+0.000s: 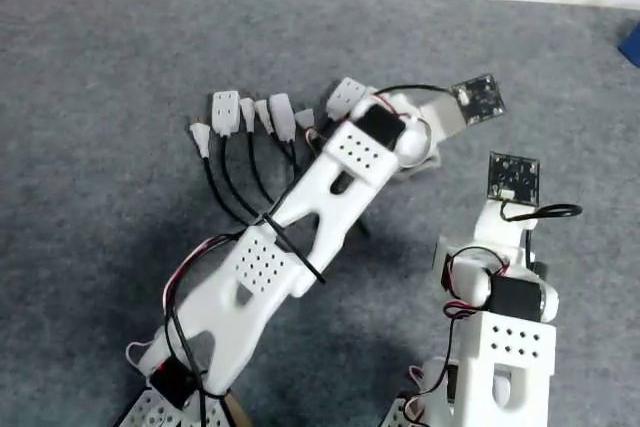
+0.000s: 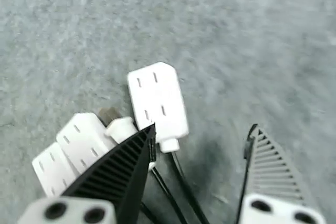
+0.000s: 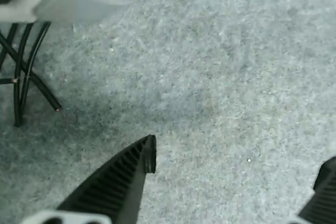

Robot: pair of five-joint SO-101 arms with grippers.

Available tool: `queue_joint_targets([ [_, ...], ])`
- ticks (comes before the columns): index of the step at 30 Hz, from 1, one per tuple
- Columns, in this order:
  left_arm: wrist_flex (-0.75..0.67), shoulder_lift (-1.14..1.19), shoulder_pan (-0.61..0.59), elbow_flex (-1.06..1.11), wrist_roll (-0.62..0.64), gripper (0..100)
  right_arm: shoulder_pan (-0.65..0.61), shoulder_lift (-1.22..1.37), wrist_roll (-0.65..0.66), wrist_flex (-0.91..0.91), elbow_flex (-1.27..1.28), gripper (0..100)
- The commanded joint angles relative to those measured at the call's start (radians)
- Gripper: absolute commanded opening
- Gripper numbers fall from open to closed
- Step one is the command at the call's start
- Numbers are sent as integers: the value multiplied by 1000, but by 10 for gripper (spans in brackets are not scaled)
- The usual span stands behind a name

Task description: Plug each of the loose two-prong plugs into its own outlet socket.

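— Which way does that socket block point(image 2: 157, 100) lie?

— Flat on the grey mat point(image 1: 100, 67), slots up. Its long axis runs in line with its black cord point(image 2: 181, 182). The cord end is toward the left gripper point(image 2: 202, 132) and the free end points away from it.

— And the gripper?

— Partly open, holding nothing. One black finger point(image 2: 126, 166) has its tip over the block's cord end; I can't tell whether it touches. The other finger stands well off to the side, over bare mat.

— How many pieces do you count?

— Up close, three slotted blocks side by side, and one small plug point(image 2: 122, 127) tucked between two of them, just beside that fingertip. From above, seven white ends point(image 1: 282, 117) fan out in a row, each lying lengthwise along its cord, heads away from the arms. The cords point(image 1: 232, 187) gather and run under the left arm point(image 1: 300, 217). Which of the seven are plugs I can't make out from there.

— The other arm?

— The right arm point(image 1: 505, 337) sits folded, well apart from the row. The right gripper point(image 3: 239, 153) hangs over bare mat, fingers far apart, nothing between them.
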Motion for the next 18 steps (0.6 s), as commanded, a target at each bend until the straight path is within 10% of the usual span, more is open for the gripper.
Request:
queue_joint_targets([
  [1, -95, 28, -12, -58, -12, 277, 10, -19, 15, -18, -5, 447],
  [18, -239, 189, -74, -56, -15, 268, 4, -19, 15, -12, -5, 447],
])
